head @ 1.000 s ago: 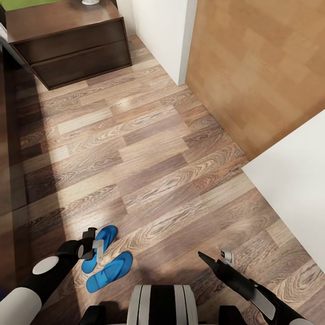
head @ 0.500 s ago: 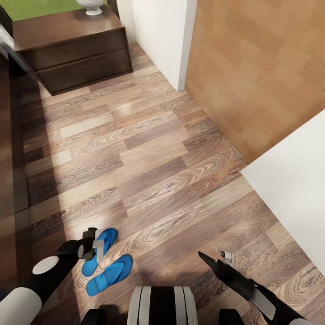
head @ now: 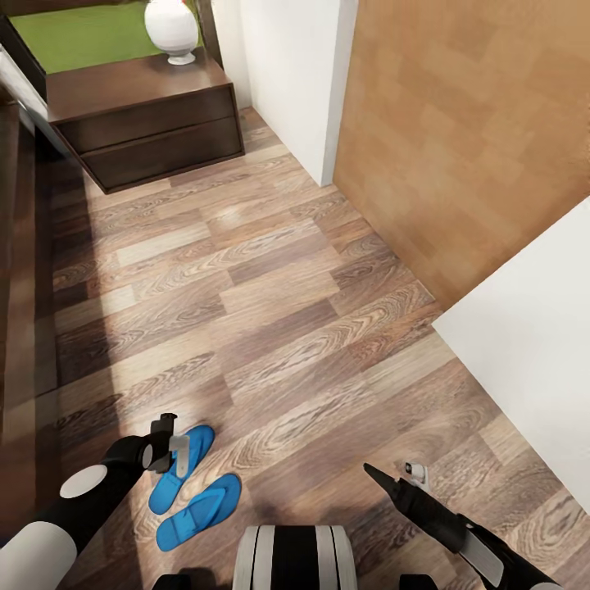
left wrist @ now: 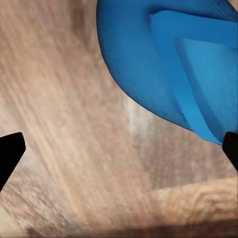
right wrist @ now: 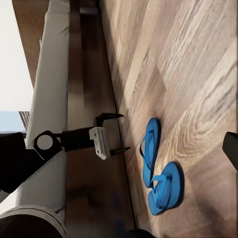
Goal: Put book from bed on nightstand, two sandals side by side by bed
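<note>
The head camera has tilted up over the last second: the nightstand [head: 147,123] now shows more of its top, and a white lamp base [head: 171,29] has come into view on it. That is camera motion; the things themselves have not moved.

Both blue sandals [head: 190,487] lie on the wood floor [head: 270,311], side by side and nearly touching, close to the dark bed frame [head: 16,328] at the robot's left. That placement looks done, or close to it.

The left gripper [head: 174,447] hangs just above the sandal nearer the bed, in the same spot as before. Its fingers [right wrist: 113,134] are spread wide and hold nothing; the left wrist view looks down on the sandal's toe end with bare floor beside it.

The right gripper [head: 393,475] sits low over the floor, well apart from the sandals; I cannot tell whether it is spread or pressed together.

The book is nowhere in these pictures. Looking up toward the nightstand probably means the book step is next.
</note>
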